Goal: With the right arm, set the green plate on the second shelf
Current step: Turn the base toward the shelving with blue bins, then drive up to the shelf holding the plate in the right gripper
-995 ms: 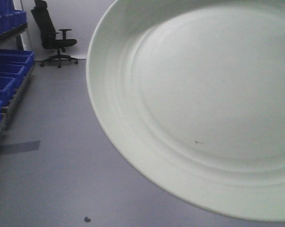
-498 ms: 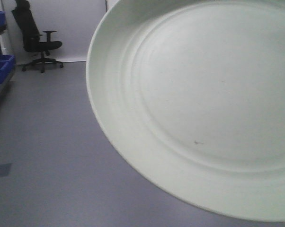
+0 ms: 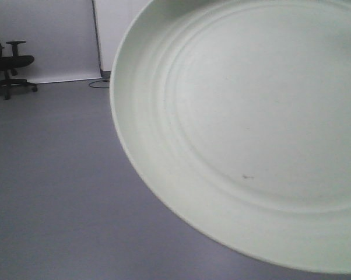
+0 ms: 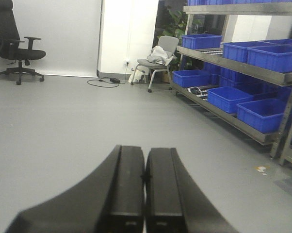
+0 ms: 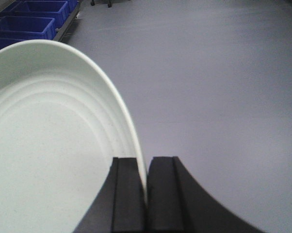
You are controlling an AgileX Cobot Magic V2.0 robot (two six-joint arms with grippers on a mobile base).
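**Plate held high while the room slides leftward behind it**

The green plate hangs in the air close before the front camera, tilted with its inner face toward the lens. It fills most of that view and runs past the top and right edges. The right pincer is pinching its rim, one finger on each side, with grey floor beyond and blue bins at the upper left of the right wrist view. The left pincer has its fingers pressed together with nothing between them. It faces open floor and, off to the right, shelving that carries more bins.

Compared with a second ago, the plate keeps almost the same place in the front view, and its small dark speck has barely shifted. The background has slid left. The bins that lined the left edge have passed out of that view. The black office chair has gone from upper centre-left to the far left edge, partly cut off. A white wall panel and a floor cable have come into sight beside the plate's rim.
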